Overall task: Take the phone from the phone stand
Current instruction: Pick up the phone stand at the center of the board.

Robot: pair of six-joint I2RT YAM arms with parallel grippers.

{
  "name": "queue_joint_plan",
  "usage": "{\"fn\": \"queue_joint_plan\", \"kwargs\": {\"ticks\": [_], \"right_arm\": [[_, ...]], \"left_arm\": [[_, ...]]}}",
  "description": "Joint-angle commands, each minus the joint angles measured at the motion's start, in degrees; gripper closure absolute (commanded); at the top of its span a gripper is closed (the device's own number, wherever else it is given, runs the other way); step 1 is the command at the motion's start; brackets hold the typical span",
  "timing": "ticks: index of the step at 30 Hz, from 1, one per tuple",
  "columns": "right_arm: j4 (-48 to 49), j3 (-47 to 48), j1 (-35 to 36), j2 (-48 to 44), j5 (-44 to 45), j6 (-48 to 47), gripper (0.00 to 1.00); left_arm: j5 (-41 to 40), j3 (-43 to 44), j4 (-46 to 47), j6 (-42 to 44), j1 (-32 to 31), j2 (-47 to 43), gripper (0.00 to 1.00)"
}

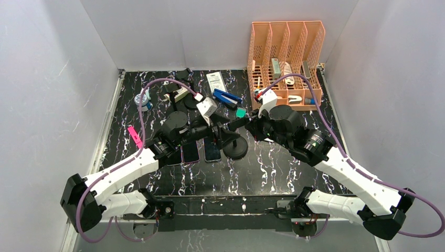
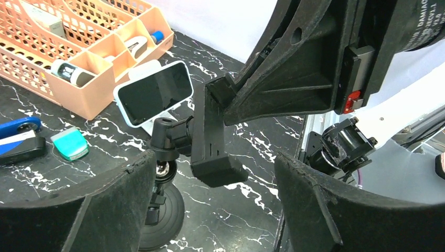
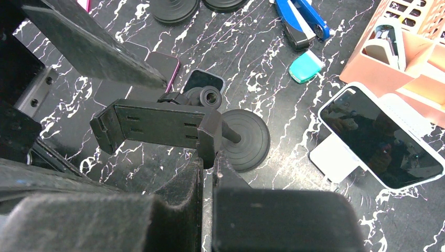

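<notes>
You're still working at the stand, as I read it: the cradle's bare and L is closing on it.

The phone stand (image 3: 152, 126) is centre frame in the R wrist view. Its black clamp shows open slots and nothing is gripped in it. Its round base (image 1: 235, 148) sits mid-frame in the top view.

**Jaws**
- R gripper (image 3: 209, 163): fingers pressed together, looks pinched on the cradle's end lip at bottom centre of its own view, bracing the stand.
- L gripper (image 2: 215, 163): spread wide, nothing gripped betw. the pads. The cradle hangs centred between them, and I can't see any contact.

**Where the phone is**
- Three phones lie flat on the table (image 1: 273, 168) just left of the base.
- The dark phone (image 3: 195, 79) is partly behind the stand's joint, and the magenta-rimmed phone (image 3: 162, 65) is beside it, further upper left.
- I can't tell which one belongs to this stand.
- A separate white phone (image 3: 380, 136) leans on a white stand (image 3: 333, 157) at frame right, near the orange organizer (image 1: 286, 37). Check whether that one's in scope too.

**Next move**
- Open R gently and back straight off the lip. The stand is top-heavy and could swing or tip on release.
- Move L onto the cradle and close it.
</notes>
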Motion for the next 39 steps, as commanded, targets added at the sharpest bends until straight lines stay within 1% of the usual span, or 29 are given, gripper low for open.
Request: {"fn": "queue_joint_plan", "kwargs": {"ticks": [1,3,6,8,12,20,21,22,23,24,25,26,28,30,32,39], "right_arm": [[6.1,3.7,-0.2,-0.9,-0.8,0.4,0.99],[6.1,3.6,-0.1,-0.9,-0.9,0.4,0.99],[6.2,3.6,-0.1,-0.8,-1.1,0.4,0.99],[6.2,3.6,-0.1,-0.9,-1.3,0.4,0.99],[6.4,2.8,-0.1,-1.8,-1.8,0.3,0.99],[6.4,2.3,-0.1,-2.8,-1.9,0.2,0.99],[6.4,2.3,-0.1,-2.8,-1.8,0.2,0.94],[6.3,2.2,-0.1,-2.9,-1.8,0.1,0.86],[6.3,2.2,-0.1,-3.1,-1.8,0.0,0.74],[6.3,2.2,-0.1,-3.2,-1.7,0.1,0.57],[6.3,2.2,-0.1,-3.3,-1.8,0.1,0.46],[6.3,2.2,-0.1,-3.4,-1.6,0.1,0.36],[6.2,2.2,-0.1,-3.7,-1.1,0.2,0.23],[6.1,2.2,-0.1,-4.2,-0.7,0.1,0.15],[6.0,2.2,-0.1,-4.7,-0.4,0.2,0.11],[5.7,1.7,-0.1,-6.6,0.1,0.0,0.10]], "left_arm": [[-2.9,3.0,-0.3,1.6,-1.7,1.2,0.21],[-3.4,3.4,-0.7,2.1,-2.0,1.6,0.23],[-4.5,4.3,-1.2,2.4,-2.2,2.3,0.30],[-5.3,5.1,-1.6,2.3,-2.2,2.8,0.38],[-6.7,7.0,-3.1,1.4,-2.2,3.9,0.49],[-4.7,7.5,-2.9,0.1,-2.2,5.4,0.79],[-4.5,7.6,-2.9,0.0,-2.2,5.5,0.83],[-4.6,7.6,-2.9,0.0,-2.3,5.5,0.87],[-4.7,7.6,-2.9,0.0,-2.3,5.4,0.91],[-5.0,7.7,-2.7,0.0,-2.3,5.4,0.96],[-5.3,7.8,-2.7,-0.1,-2.3,5.3,1.00],[-5.7,7.9,-2.6,-0.1,-2.3,5.3,1.00],[-7.0,8.3,-2.3,-0.3,-2.3,5.1,1.00],[-8.0,8.8,-2.1,-0.3,-2.3,5.0,1.00],[-8.9,9.2,-1.9,-0.1,-2.3,4.9,1.00],[-11.6,10.0,-1.5,-0.8,-2.3,5.0,1.00]]}}
